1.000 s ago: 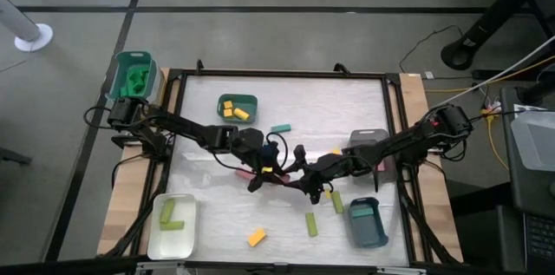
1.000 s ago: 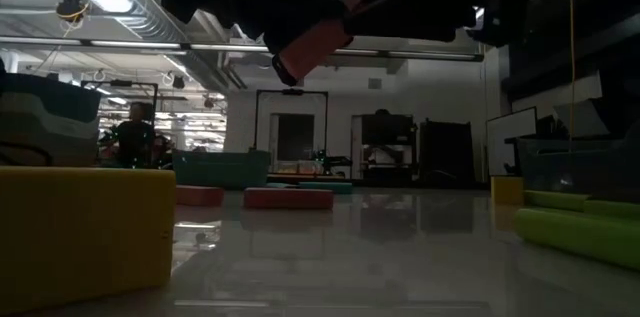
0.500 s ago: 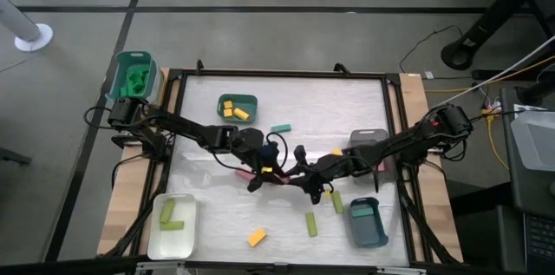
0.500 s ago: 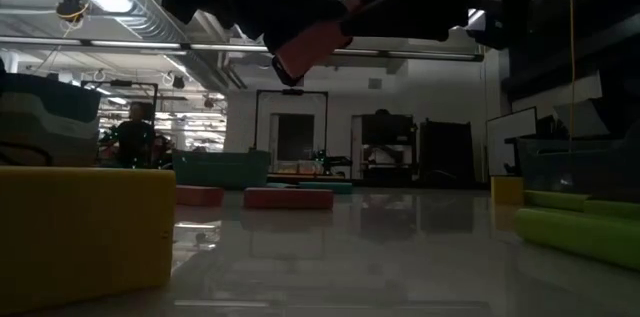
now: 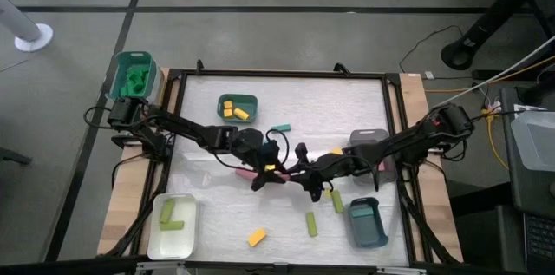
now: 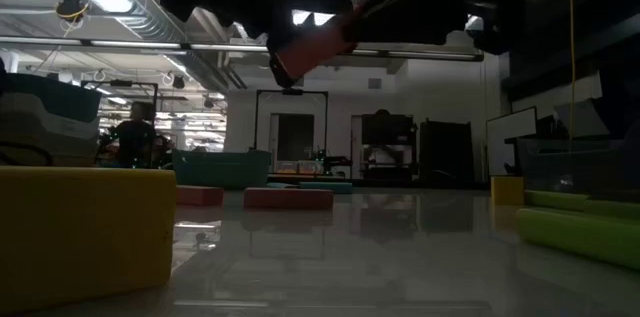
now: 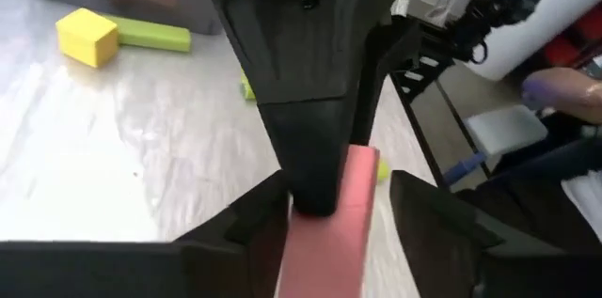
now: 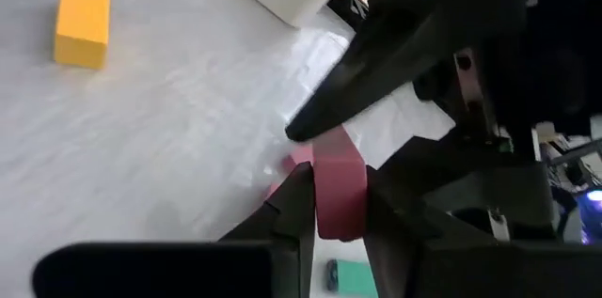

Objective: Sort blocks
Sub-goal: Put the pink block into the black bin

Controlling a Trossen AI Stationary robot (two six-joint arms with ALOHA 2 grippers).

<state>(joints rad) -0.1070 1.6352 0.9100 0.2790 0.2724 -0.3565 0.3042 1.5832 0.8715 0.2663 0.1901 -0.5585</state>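
Observation:
A pink block [image 6: 310, 47] hangs in the air over the middle of the table, between my two grippers, which meet nose to nose. My right gripper [image 8: 339, 199] is shut on one end of it. My left gripper [image 7: 334, 209] is open, with its fingers on either side of the block's other end [image 7: 329, 242] and a gap showing on one side. Loose blocks lie on the table: a teal one [image 5: 280, 128], a yellow-orange one [image 5: 257, 237] and lime bars [image 5: 310, 224]. My right gripper pinches the pink block's end [image 8: 339, 218] between its two fingers. They come from the table's right, slanting down. The block runs on past the fingertips toward the left gripper. It is lifted clear of the table.
A green tray [image 5: 251, 101] with yellow blocks stands at the far side and a white tray [image 5: 186, 240] with lime bars at the near left. A grey tray [image 5: 368, 136] and a teal tray [image 5: 379, 223] are on the right. A green tub [image 5: 133, 56] sits off the far left corner.
My left gripper has opened around the pink block, and light now shows beside the block in the low view. The block has stayed where it was in the air. Neither arm has travelled.

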